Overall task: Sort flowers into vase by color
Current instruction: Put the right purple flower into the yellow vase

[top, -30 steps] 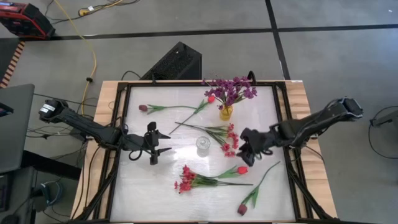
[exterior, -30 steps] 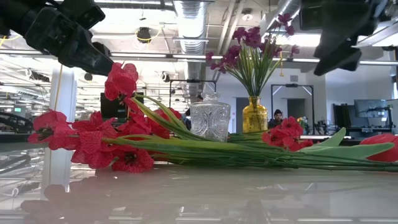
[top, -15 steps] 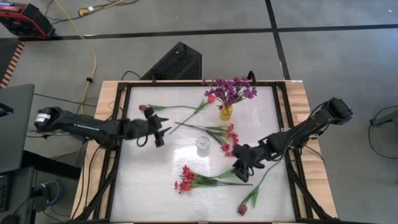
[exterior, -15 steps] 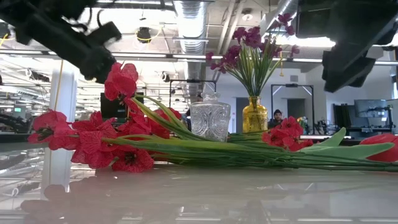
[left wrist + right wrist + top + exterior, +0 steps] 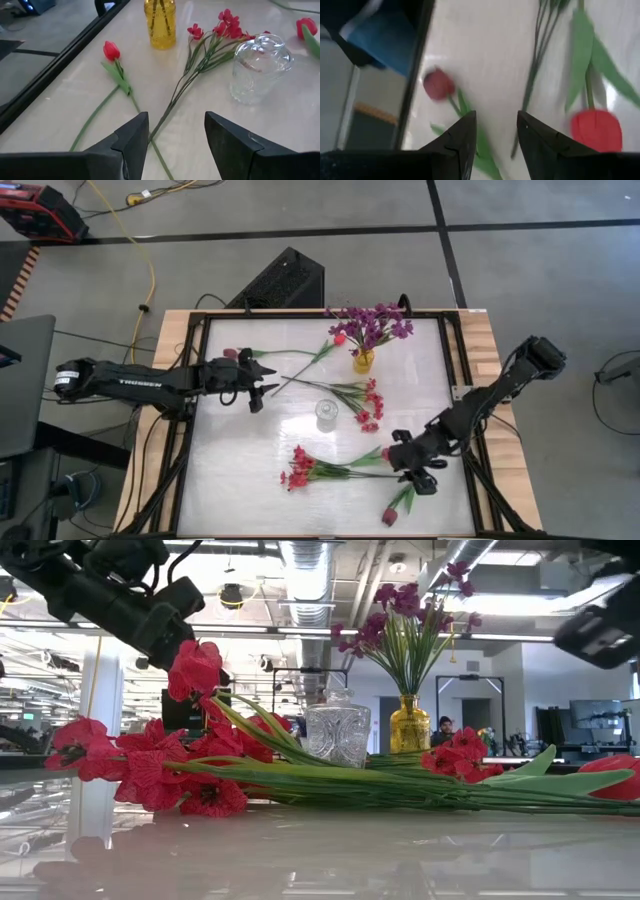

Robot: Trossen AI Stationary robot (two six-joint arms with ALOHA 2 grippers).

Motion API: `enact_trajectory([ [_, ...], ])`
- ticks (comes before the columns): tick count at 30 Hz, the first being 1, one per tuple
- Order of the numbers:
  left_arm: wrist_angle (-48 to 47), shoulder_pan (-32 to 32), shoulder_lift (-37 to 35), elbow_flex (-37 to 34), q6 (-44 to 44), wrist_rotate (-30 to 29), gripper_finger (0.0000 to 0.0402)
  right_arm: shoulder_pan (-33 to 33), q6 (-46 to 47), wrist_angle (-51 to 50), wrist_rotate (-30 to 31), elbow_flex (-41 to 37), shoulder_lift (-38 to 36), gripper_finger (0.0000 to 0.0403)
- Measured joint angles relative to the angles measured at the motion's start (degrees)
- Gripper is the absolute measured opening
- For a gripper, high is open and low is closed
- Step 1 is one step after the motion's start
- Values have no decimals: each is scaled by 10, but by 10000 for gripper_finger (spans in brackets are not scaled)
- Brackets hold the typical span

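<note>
- the right gripper (image 5: 418,472) is now hanging over the near right part of the table (image 5: 240,480), having swung down and forward from beside the red spray (image 5: 368,402) near the middle; its fingers (image 5: 462,137) are standing apart with nothing between them, a little narrower than a second ago.
- just beneath it are lying two red tulips: one (image 5: 596,129) close under the fingers, the other tulip (image 5: 438,84) nearer the table's edge, so it is likely lining up on one of these.
- the left gripper (image 5: 255,390) is reaching in from the left edge, having moved up the table toward the far left; its fingers (image 5: 131,137) are also parted and empty, and slightly narrower than before.
- ahead of it are lying a far tulip (image 5: 111,50) and thin green stalks (image 5: 172,97) running between the fingers' line of sight.
- neither arm is holding a flower yet, so both are still approaching a pick.
- the purple flowers (image 5: 372,326) are already standing in the yellow vase (image 5: 363,361) at the far side.
- the clear vase (image 5: 326,412) is standing empty in the middle, with the reds scattered around it: a second spray (image 5: 300,468) near the front, and a dark bud (image 5: 230,354) at the far left.
- stalks are crossing near the clear vase, which could be snagging a lift.
</note>
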Motion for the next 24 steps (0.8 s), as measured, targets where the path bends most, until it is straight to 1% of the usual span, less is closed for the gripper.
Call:
enact_trajectory([
  [6,5,0,0,0,5,0,183,34,-2,-66,0,0,0,166],
  [11,8,0,0,0,13,0,183,55,-69,-71,0,0,0,166],
  [13,8,0,0,0,11,0,183,59,-83,-77,0,0,0,166],
  [21,6,0,0,0,7,0,183,59,-86,-103,0,0,0,166],
  [24,6,0,0,0,1,0,183,60,-102,-106,0,-4,9,166],
])
